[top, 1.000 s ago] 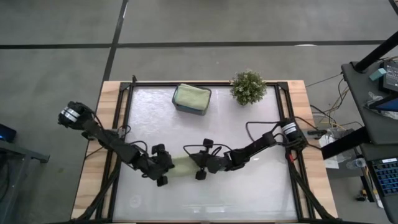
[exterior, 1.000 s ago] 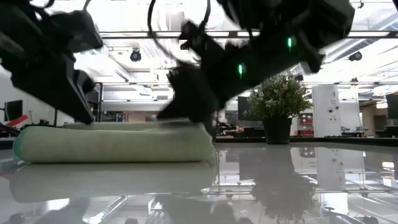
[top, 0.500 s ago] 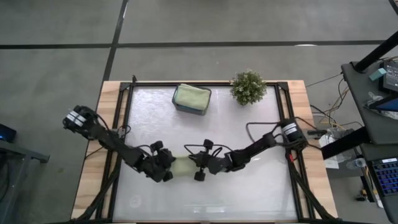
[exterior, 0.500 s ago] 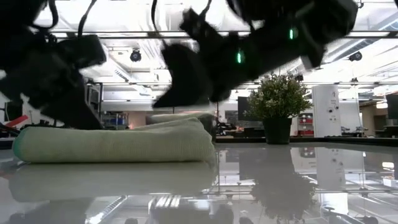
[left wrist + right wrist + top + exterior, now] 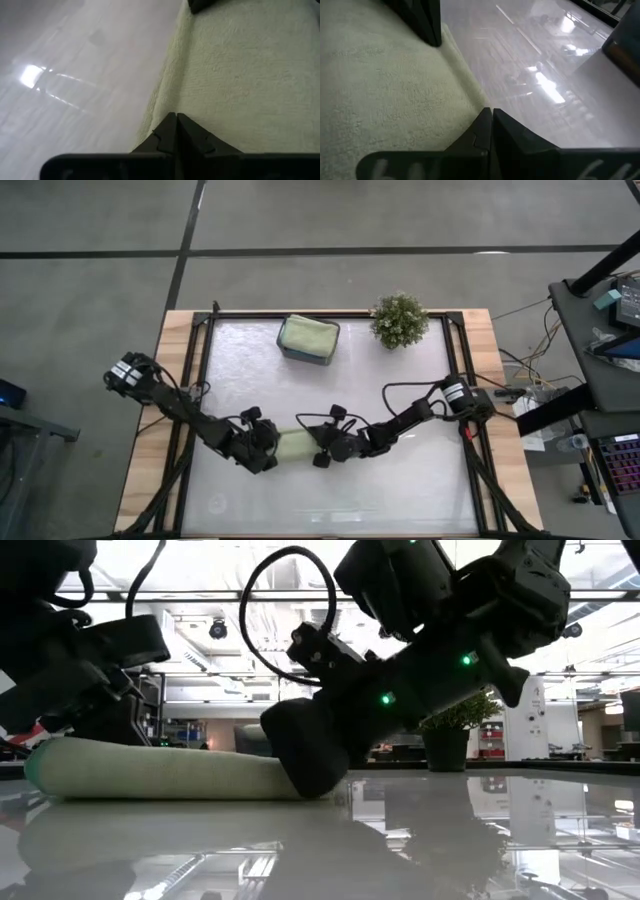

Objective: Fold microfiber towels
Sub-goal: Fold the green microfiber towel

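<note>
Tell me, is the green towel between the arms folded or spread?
Folded: the towel lies as a thick, compact pad with a rounded edge, not a flat sheet.

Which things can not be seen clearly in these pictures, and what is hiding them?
- Folded green towel: high view, both ends under the left gripper and right gripper.
- Potted plant: low view, partly behind the right arm.
- Tray: high view, inside covered by another green towel.
</note>
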Controlling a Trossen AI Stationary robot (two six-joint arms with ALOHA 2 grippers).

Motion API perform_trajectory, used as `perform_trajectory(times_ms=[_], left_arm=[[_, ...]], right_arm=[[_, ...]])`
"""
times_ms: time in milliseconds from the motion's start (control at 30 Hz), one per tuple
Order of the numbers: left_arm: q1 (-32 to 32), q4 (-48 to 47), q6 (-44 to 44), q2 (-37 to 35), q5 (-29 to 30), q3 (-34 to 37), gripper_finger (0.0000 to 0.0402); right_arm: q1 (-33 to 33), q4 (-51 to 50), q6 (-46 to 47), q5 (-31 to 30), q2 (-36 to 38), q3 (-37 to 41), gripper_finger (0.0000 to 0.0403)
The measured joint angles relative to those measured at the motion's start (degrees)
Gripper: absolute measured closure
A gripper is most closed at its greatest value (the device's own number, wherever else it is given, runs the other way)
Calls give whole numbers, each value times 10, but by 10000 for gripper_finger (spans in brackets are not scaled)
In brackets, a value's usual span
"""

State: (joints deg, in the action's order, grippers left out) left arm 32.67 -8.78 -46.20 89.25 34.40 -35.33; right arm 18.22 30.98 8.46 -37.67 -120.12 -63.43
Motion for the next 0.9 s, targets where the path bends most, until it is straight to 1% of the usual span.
perform_trajectory(times_ms=[233,400,500,567,667,700,767,867,900], left_arm=[[0,-33,7,-35,-6,-1,401],[0,-31,44,-94,-6,-2,401],[0,-29,50,-133,-10,-2,401],[2,-23,46,-153,-40,-2,401],[18,1,46,-162,-105,-1,401],[25,16,46,-160,-122,1,401],[43,35,48,-149,-140,1,401],[59,42,47,-122,-143,2,401],[61,43,45,-112,-143,3,401]], right_arm=[[0,-16,-8,0,13,1,391],[0,-31,-11,2,41,-4,390],[3,-48,-20,2,59,-11,390],[7,-59,-24,2,74,-11,390],[18,-73,-25,5,98,-10,390],[22,-77,-25,14,106,-10,390],[29,-83,-26,51,120,-8,390],[39,-81,-23,135,122,-6,390],[42,-83,-18,154,121,-5,390]])
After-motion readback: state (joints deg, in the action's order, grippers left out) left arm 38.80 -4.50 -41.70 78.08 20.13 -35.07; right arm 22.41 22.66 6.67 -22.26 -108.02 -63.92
